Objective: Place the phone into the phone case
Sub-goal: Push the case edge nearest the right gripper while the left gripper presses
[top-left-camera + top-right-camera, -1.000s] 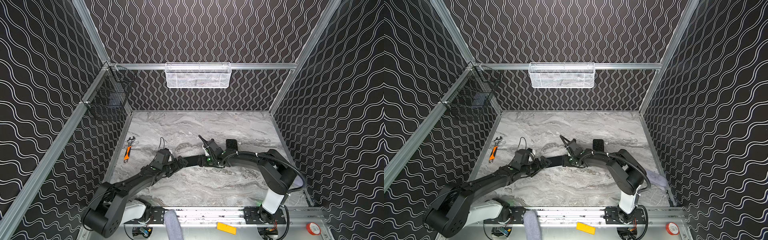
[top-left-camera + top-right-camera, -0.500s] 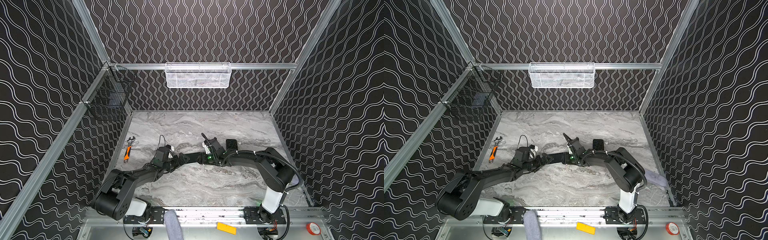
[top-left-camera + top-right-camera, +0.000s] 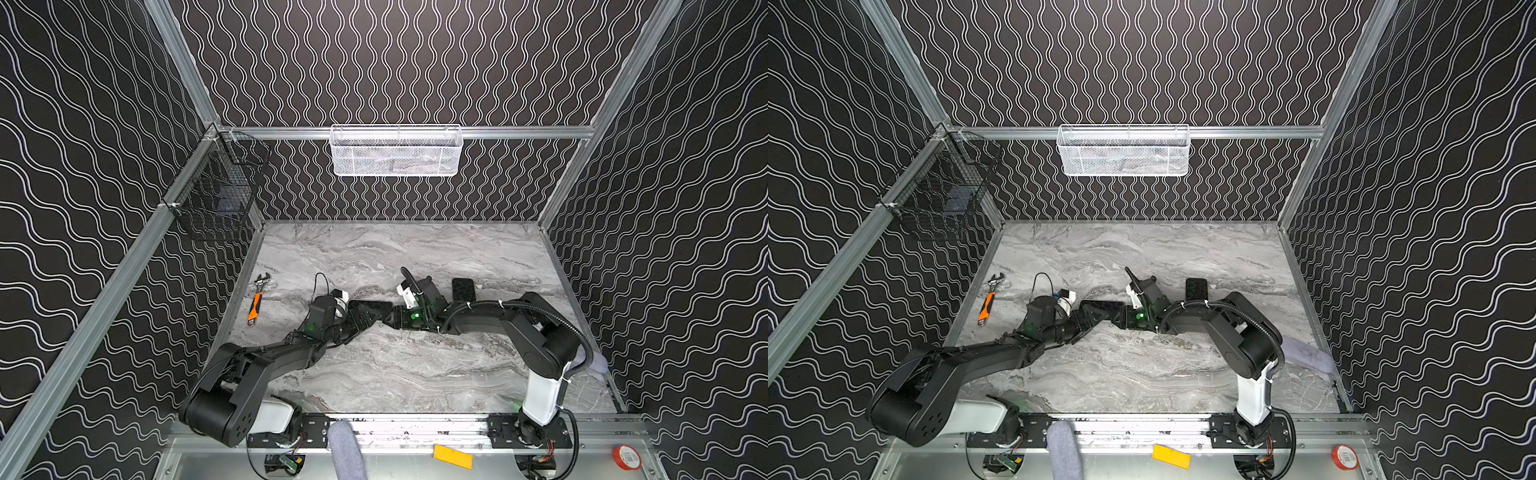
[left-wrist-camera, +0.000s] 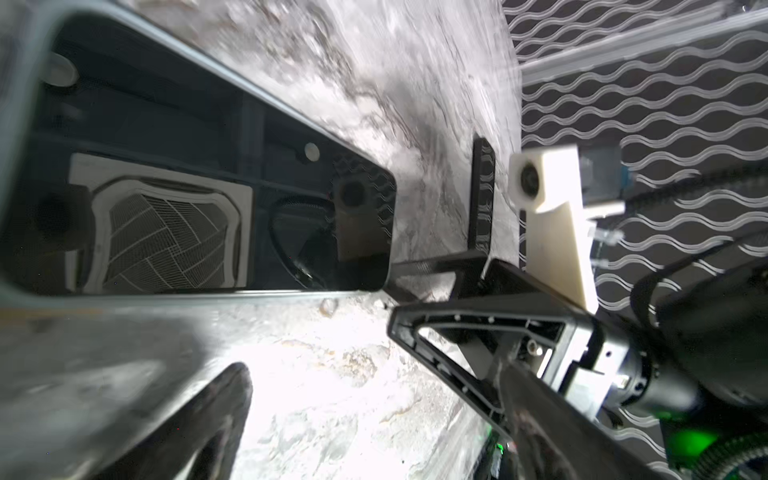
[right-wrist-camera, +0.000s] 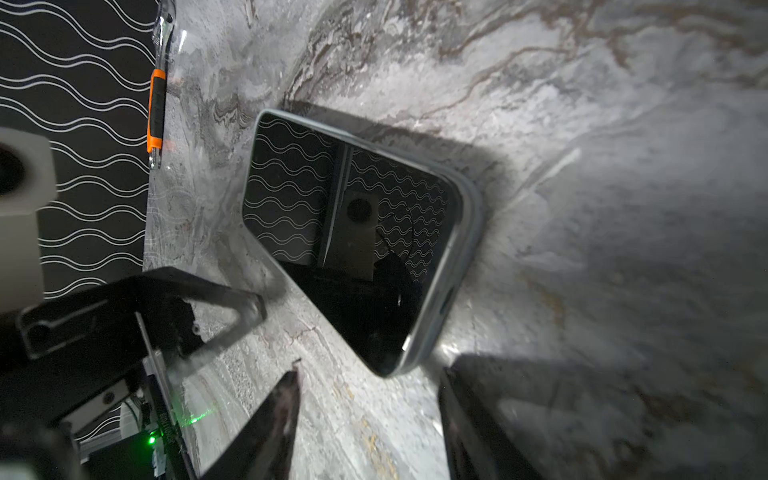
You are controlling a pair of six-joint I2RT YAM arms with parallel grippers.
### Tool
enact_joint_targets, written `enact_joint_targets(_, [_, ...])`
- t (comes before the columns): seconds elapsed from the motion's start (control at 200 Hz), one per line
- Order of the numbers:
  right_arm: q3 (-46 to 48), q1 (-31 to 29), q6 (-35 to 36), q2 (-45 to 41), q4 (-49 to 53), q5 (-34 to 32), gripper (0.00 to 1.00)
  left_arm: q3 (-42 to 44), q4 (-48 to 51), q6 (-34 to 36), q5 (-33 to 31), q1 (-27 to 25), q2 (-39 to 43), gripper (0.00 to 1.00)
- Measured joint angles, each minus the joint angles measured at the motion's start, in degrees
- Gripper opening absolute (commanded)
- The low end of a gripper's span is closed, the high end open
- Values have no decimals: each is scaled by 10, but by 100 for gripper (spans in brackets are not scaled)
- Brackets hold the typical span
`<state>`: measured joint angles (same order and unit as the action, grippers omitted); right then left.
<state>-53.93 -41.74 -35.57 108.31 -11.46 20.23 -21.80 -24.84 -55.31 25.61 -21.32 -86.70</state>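
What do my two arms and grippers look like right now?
Both arms are black; the left arm and right arm each have a white base segment. A ribbed black cable runs along the right one. Green lights glow near the wrists. Right gripper: black, triangular open-frame fingers, white camera mount.

Two arms, left arm (image 3: pixel 266 361) and right arm (image 3: pixel 490 322): matt black jointed links with rounded joint housings. Base segments (image 3: pixel 540 399) white. Black ribbed cable conduit (image 4: pixel 731 455) runs along the right arm. Green indicator lights (image 3: pixel 412 316) at the wrists. Camera mounts (image 4: pixel 552 216) white, blocky, each with a round lens opening. Fingers (image 4: pixel 490 320) are black open triangular frames, fitted with small screws.
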Motion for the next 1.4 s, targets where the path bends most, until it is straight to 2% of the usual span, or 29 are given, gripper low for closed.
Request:
enact_joint_targets(0.135, [7, 10, -6, -26, 40, -12, 62, -27, 113, 15, -47, 13, 64, 98])
enact_joint_targets(0.265, [3, 10, -11, -37, 66, -26, 65, -107, 266, 61, -121, 23, 117, 98])
enact_joint_targets(0.375, [-1, 10, -17, -37, 73, -30, 66, -152, 332, 102, -162, 57, 95, 98])
enact_joint_targets(0.475, [-10, 12, -26, -27, 70, -28, 67, -174, 359, 124, -163, 82, 36, 98])
enact_joint_targets(0.61, [-21, 18, -41, -8, 45, -7, 67, -186, 354, 137, -148, 92, -26, 98])
enact_joint_targets(0.901, [-19, 24, -67, 33, -47, 57, 66, -174, 302, 137, -96, 93, -70, 98])
enact_joint_targets(1.141, [3, 26, -89, 43, -115, 83, 66, -172, 202, 136, -33, 94, -120, 99])
enact_joint_targets(1.401, [24, 38, -118, 47, -167, 107, 66, -154, 165, 134, -25, 94, -117, 98])
